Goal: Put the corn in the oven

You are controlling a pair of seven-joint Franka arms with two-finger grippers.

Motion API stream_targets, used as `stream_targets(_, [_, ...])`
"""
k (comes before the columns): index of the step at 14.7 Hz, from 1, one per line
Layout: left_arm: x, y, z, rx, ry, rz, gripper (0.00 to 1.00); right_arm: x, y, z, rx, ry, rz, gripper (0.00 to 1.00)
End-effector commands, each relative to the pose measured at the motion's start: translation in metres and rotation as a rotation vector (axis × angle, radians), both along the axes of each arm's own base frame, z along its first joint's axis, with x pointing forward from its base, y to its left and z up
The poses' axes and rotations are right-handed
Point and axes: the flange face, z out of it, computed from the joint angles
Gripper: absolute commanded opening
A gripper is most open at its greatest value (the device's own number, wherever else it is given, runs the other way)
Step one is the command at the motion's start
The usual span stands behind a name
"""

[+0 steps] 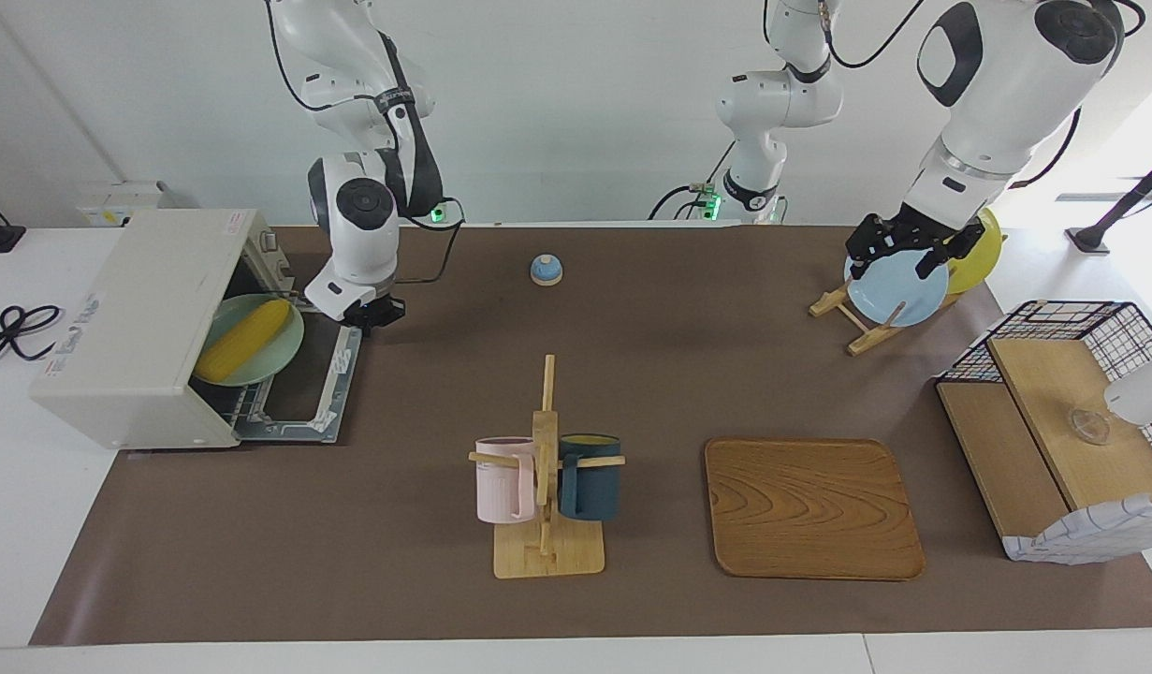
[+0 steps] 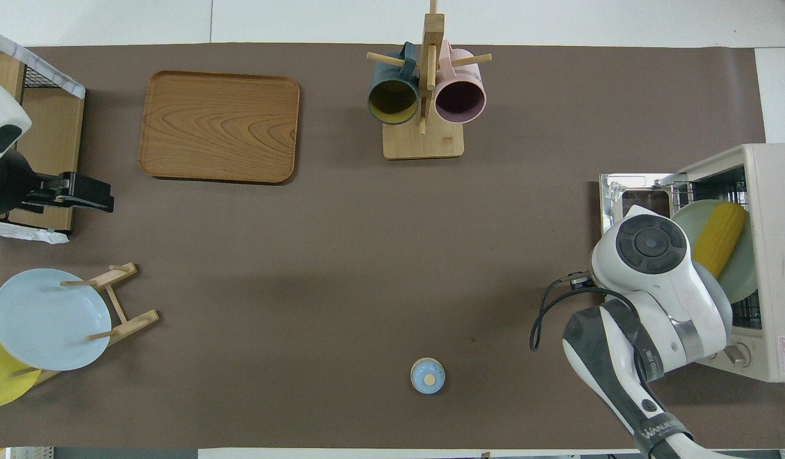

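The yellow corn (image 1: 246, 339) lies on a pale green plate (image 1: 285, 360) on the wire rack inside the cream-white oven (image 1: 136, 318) at the right arm's end of the table. The oven's door (image 1: 337, 374) is folded down and open. My right gripper (image 1: 370, 316) hangs low beside the door's edge nearer the robots, apart from the corn. In the overhead view the right arm hides it, while the corn (image 2: 720, 237) and oven (image 2: 775, 255) show. My left gripper (image 1: 898, 253) is open and empty, raised over the left arm's end of the table; it also shows in the overhead view (image 2: 80, 194).
A plate rack holds a blue plate (image 1: 898, 295) and a yellow plate (image 1: 983, 248). A wire basket with wooden boards (image 1: 1053, 412) stands at the left arm's end. A wooden tray (image 1: 809, 505), a mug rack (image 1: 545, 468) and a small blue knobbed object (image 1: 546, 270) sit mid-table.
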Motion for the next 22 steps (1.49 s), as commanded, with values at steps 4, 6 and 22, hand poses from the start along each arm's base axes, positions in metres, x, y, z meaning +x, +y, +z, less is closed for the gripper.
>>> stream_targets(4, [-0.003, 0.003, 0.004, 0.021, -0.006, -0.003, 1.0, -0.024, -0.003, -0.01, 0.029, -0.028, -0.009, 0.0])
stream_targets(6, [-0.003, 0.003, 0.004, 0.021, -0.006, -0.003, 1.0, -0.025, -0.008, -0.011, 0.029, -0.026, -0.015, 0.0])
stream_targets(22, [-0.003, 0.003, 0.004, 0.021, -0.004, -0.003, 1.0, -0.023, -0.038, -0.021, 0.047, -0.023, -0.011, 0.0])
